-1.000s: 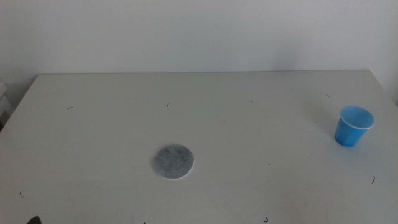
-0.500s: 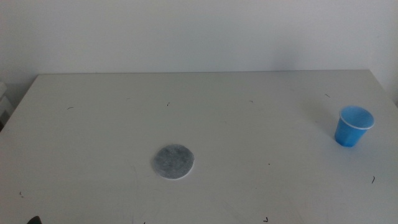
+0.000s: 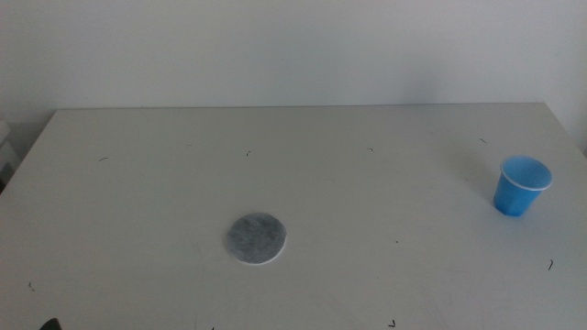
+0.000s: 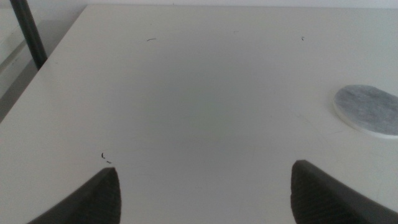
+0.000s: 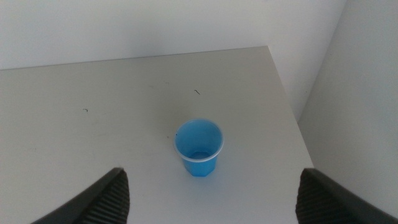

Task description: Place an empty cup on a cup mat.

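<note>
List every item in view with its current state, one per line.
cup: upright, open end up, empty, standing on the table near its right edge, apart from the mat.
cup mat: lying flat on the table, nothing on it.
left gripper: jaws open, over bare table, mat off to one side.
right gripper: jaws open, facing the cup, not touching it.
table: carries only the cup and mat.
</note>
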